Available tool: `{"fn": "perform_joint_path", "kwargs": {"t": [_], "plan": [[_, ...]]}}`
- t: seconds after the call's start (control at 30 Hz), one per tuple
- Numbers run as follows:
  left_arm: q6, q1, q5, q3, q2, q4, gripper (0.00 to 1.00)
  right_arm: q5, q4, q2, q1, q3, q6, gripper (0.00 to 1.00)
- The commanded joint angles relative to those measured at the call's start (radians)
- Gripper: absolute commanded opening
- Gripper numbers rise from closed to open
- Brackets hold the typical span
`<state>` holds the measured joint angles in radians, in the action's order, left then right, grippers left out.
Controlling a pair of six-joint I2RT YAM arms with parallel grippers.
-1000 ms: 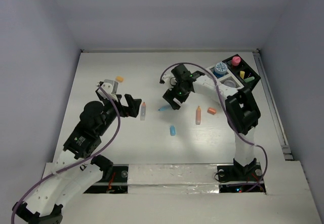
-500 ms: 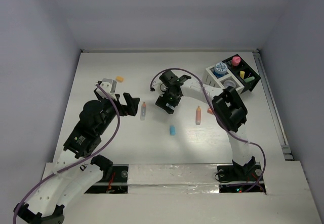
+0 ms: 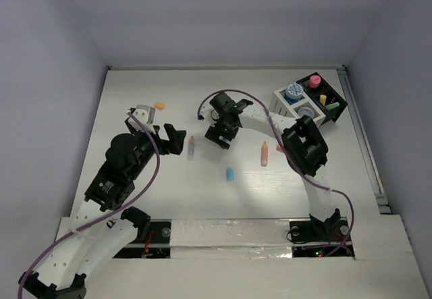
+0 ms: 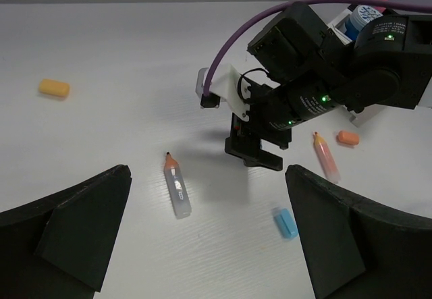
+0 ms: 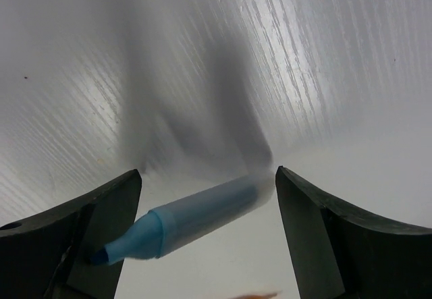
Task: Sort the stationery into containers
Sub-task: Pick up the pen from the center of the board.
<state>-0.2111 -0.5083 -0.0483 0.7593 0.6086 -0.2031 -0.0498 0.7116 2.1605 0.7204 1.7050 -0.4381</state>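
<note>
A white table seen from above, walled on the left, far and right sides, with two black robot arms reaching in from the near edge.

The right gripper hangs low over the middle of the table. Its wrist view shows the jaws spread wide either side of a blue marker. The marker lies flat on the surface, its tip close by one finger, and is not clamped. From above, the gripper partly hides it.

The left gripper sits left of centre with its jaws at full spread, holding nothing. A white marker lies just beyond it, in the gap between the two grippers.

To the right of the right gripper lie an orange pencil and an orange capsule, near each other. A blue capsule lies nearer the bases, apart from the rest. A second orange capsule lies towards the far left.

The organizer stands in the far right corner, close to the right edge, with a blue jar in its white half. Bare tabletop runs between it and the right gripper, crossed only by the right arm.
</note>
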Motion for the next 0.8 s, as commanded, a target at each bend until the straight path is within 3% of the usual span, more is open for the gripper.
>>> {"fn": "perform_joint_path", "kwargs": {"t": [0.0,0.17,0.5,0.77], "plan": [[-0.001,0.007,0.013,0.014,0.002,0.030,0.99,-0.077,0.000,-0.068,0.007,0.054,0.021,0.88],[-0.001,0.016,0.019,0.014,0.006,0.031,0.99,-0.136,-0.009,-0.134,0.007,0.039,0.016,0.99],[-0.001,0.016,0.027,0.014,0.008,0.031,0.99,0.027,0.095,-0.085,-0.002,0.034,-0.065,0.97],[-0.001,0.016,0.031,0.012,0.005,0.031,0.99,0.102,0.167,0.025,-0.003,0.182,-0.125,0.97]]}}
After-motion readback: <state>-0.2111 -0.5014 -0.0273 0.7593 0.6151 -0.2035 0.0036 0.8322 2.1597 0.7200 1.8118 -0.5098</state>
